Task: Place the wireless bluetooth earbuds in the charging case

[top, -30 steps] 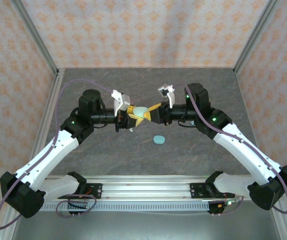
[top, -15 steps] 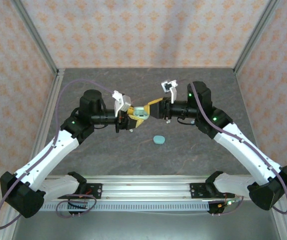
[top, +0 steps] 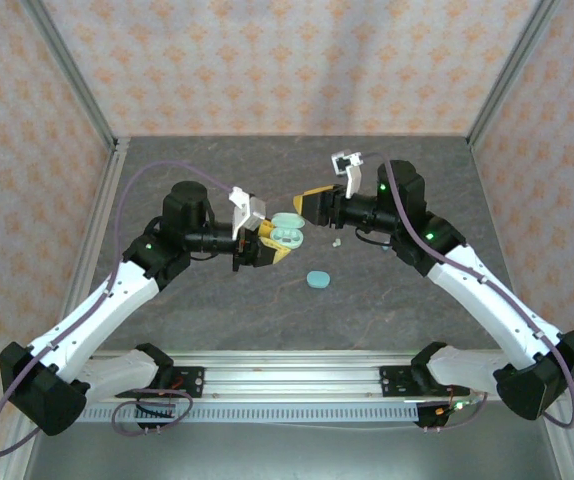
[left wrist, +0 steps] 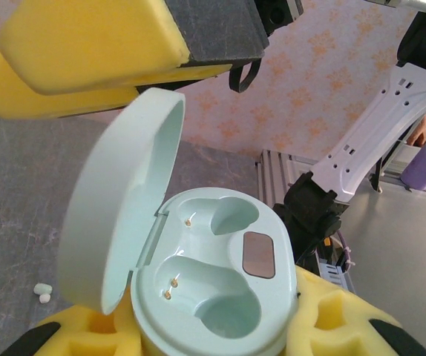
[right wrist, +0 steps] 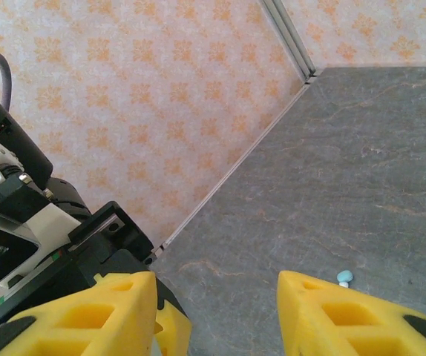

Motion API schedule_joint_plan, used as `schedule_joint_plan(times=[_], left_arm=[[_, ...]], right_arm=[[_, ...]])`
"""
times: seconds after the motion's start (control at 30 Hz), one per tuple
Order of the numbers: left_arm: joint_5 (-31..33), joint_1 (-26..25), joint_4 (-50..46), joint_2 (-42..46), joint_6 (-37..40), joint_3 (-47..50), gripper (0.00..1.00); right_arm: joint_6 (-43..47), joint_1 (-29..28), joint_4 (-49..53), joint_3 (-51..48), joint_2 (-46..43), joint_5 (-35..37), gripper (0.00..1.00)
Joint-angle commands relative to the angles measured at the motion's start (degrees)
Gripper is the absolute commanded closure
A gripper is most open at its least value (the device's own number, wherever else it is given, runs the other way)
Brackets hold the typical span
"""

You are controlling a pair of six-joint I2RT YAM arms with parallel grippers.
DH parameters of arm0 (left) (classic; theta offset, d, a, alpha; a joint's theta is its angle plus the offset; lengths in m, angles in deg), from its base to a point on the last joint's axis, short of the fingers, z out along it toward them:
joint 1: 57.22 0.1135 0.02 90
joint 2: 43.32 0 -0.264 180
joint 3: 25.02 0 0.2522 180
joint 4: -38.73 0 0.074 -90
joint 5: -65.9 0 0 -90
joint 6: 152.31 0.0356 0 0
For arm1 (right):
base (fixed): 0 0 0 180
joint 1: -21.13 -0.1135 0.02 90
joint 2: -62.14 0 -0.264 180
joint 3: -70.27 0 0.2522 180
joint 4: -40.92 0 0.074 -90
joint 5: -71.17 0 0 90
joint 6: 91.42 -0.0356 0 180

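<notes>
The left gripper (top: 267, 247) was clamped on the case (top: 287, 234) and held it off the table (top: 207, 300) near the middle of the workspace. In the left wrist view the case sat wedged between the yellow pads. Its lid (left wrist: 116, 215) was swung up on the hinge, and both sockets (left wrist: 224, 308) were bare, with contact pins showing and no bud in either.

The right gripper (top: 310, 205) hung just beside the case on its far right. Its jaws were apart with nothing between them, and grey table showed through the gap in the right wrist view.

The buds (top: 337, 242) lay on the table just right of the case, below the right gripper. From above they were only pale specks. The right wrist view showed a teal one and a whitish one close together, and whether they touched could not be told. A second case (top: 317, 279), closed, lay on the table nearer the arm bases.

By the look of it, the case was open and presented, and no bud was seated yet, so the step in hand was fetching the first bud. That would call for the right gripper to come down over the pair, close on one bud without knocking its neighbour, and carry it to a socket the right way up. The left gripper would need to keep the case steady. The broad foam pads against so small a bud looked like the hard part.
</notes>
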Motion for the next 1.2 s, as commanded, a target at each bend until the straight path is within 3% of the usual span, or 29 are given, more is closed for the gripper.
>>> schedule_joint_plan(times=[0.0,0.23,0.5,0.7,0.93,1.17], left_arm=[[-0.3,-0.2,0.2,0.0,0.8,-2.0,0.88],[0.2,-0.1,0.3,-1.0,0.2,-2.3,0.88],[0.6,2.4,-1.0,0.0,-0.1,-0.9,0.89],[1.7,3.6,-2.8,1.5,0.6,1.0,0.89],[3.8,4.1,-4.7,4.7,1.3,3.6,0.89],[5.9,4.5,-8.3,7.5,2.9,4.6,0.89]], right_arm=[[-0.9,0.2,-1.0,-0.4,-2.2,1.1,0.53],[-1.3,0.2,2.9,1.2,-2.9,2.7,0.5],[-3.5,1.1,13.7,5.0,-1.7,13.9,0.5],[-3.7,1.6,21.6,7.2,4.9,20.7,0.5],[-4.9,1.6,24.1,9.3,15.6,20.9,0.53],[-11.9,-0.1,16.5,7.0,25.3,14.9,0.65]])
